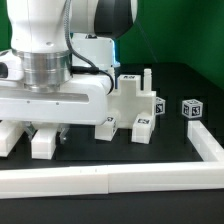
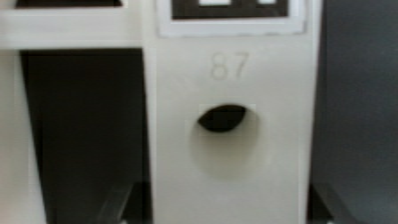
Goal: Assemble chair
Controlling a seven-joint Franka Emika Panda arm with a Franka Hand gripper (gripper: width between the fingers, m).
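White hand (image 1: 48,127) vert., tight on chair pc (image 2: 231,160)

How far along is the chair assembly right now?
Done: several white pieces appear joined as a cluster mid-table. In hand: the gripper straddles a white piece with a dark hole; the wrist view doesn't confirm a firm grip. Left: a tagged cube and a tagged block lie loose, so most of the joining probably remains.

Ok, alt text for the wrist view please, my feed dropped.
A white chair part fills the middle of the frame, close up, with a dark round hole and a faint 87 near it. A black-and-white tag sits at one end, and dark gripper fingers flank the other.
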